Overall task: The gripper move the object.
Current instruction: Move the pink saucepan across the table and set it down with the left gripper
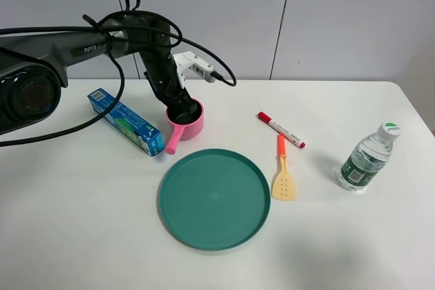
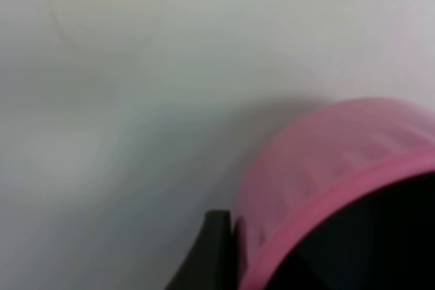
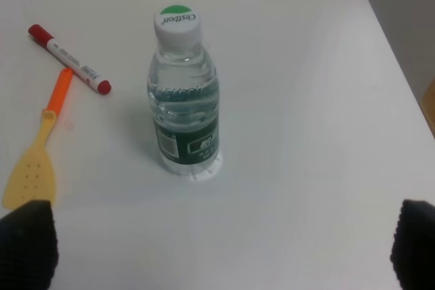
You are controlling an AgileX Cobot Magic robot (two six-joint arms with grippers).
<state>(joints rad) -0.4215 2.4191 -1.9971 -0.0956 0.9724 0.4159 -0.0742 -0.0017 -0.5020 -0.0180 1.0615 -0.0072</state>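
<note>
**Q:** White desk before a pale panelled wall, high view. What does it carry?
**A:** From the left: a blue cardboard toothpaste box; a small pink toy saucepan with a dark inside; a large round teal plastic plate nearer the front edge; a white marker with red cap; a yellow slotted spatula with orange handle; and a clear plastic water bottle, upright at the far right.

**Q:** Where exactly is the pink toy saucepan?
**A:** On the desk just behind the plate, with its handle slanting toward the near end of the box. The black left gripper dips into it from above.

**Q:** Left wrist view?
**A:** Blurred. One black finger lies against the outside of the pink wall. The jaws are clamped on that wall, and the inner finger is lost in the dark interior.

**Q:** Right wrist view?
**A:** The right gripper hangs over the desk with its black pads wide apart. The bottle stands ahead of it, with the marker and spatula to one side.
</note>
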